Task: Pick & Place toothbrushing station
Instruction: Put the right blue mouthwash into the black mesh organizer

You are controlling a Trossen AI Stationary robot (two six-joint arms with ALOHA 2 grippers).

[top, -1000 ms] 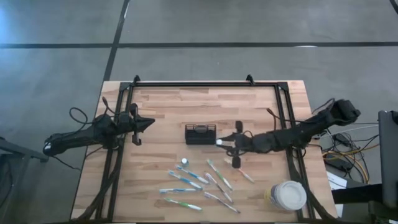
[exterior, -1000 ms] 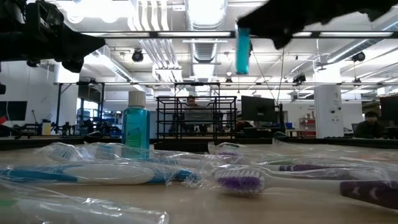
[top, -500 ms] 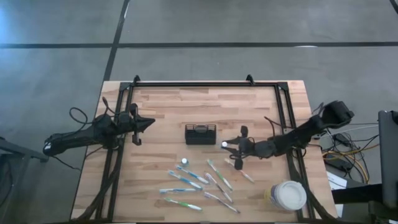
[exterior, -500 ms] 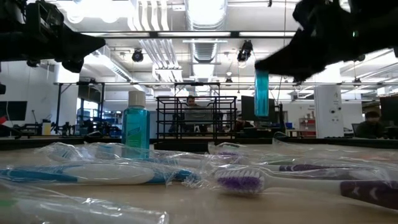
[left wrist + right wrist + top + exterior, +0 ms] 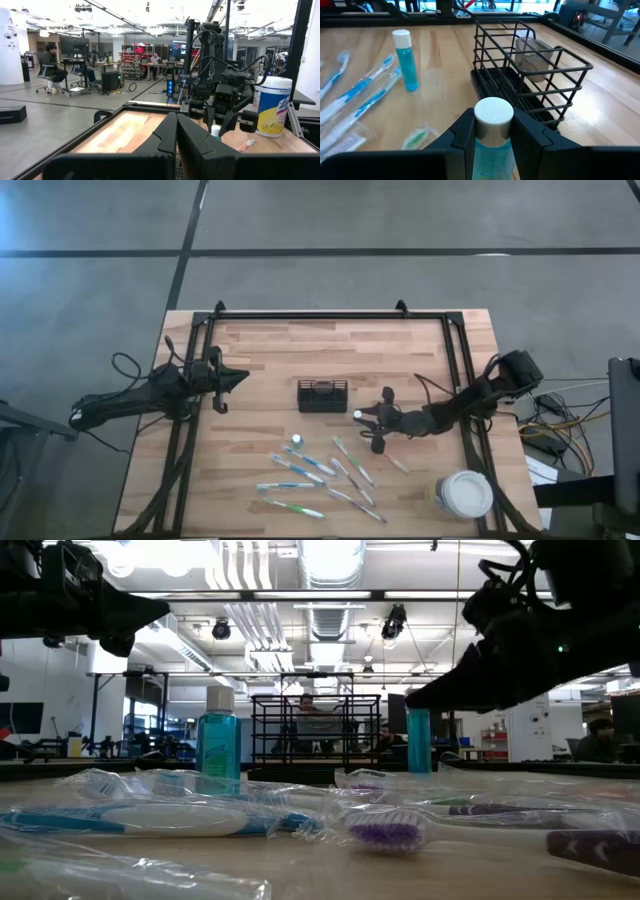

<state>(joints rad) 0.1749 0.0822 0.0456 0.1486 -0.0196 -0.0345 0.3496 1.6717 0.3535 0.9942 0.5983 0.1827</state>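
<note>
**Caddy holds little yet; one tube in the right gripper, the rest on the table**

The wire-mesh caddy (image 5: 322, 395) stands near the middle of the table (image 5: 270, 345), upright. In the right wrist view one pale object sits inside it (image 5: 532, 59); what it is cannot be told. None of the toothbrushes or tubes shows in it.

Just beside the caddy, toward the table's right edge, the right gripper (image 5: 366, 418) pinches a white-capped tube of blue liquid (image 5: 492, 131) between its fingers (image 5: 461, 134), cap upward. In the low view the tube (image 5: 418, 741) hangs upright with its base close to the tabletop; whether it touches cannot be told.

The second tube (image 5: 296, 440) stands upright on the table, on the near side of the caddy toward the front edge. The wrapped toothbrushes (image 5: 322, 476) lie scattered between that tube and the front edge, none lifted.

The left gripper (image 5: 238, 377) waits near the table's left edge, well apart from everything, its fingers pressed together. A large wipes canister with a white lid (image 5: 462, 495) stands at the front right corner.

Judged from this, the task is at an early stage: one tube is in hand but not yet in the caddy, and the other tube and all the toothbrushes remain to be picked up and placed.
</note>
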